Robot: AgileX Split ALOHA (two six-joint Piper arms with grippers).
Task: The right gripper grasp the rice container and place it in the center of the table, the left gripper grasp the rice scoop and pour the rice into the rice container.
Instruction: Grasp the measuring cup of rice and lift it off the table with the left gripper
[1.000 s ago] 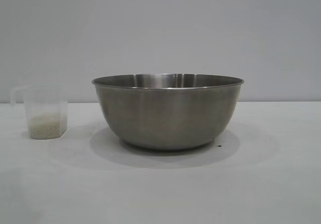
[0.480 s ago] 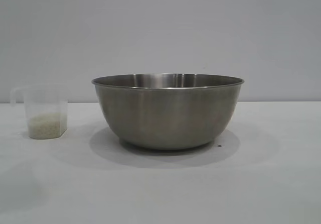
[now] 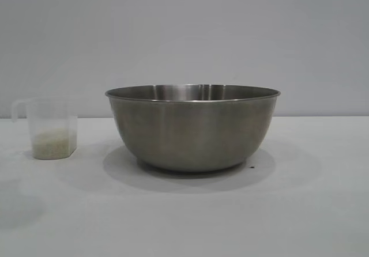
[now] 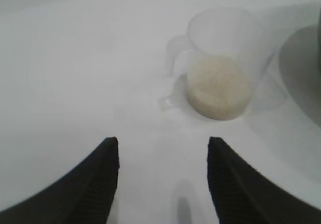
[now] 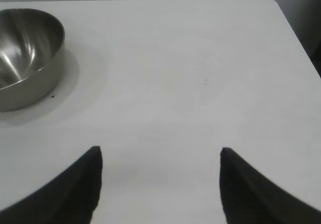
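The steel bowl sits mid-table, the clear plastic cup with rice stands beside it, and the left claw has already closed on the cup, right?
Not closed. The left wrist view shows the black left gripper open and short of the translucent plastic rice scoop, touching nothing. The rest holds.

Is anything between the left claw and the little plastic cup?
No. In the left wrist view, only bare table lies between the open left claw and the cup.
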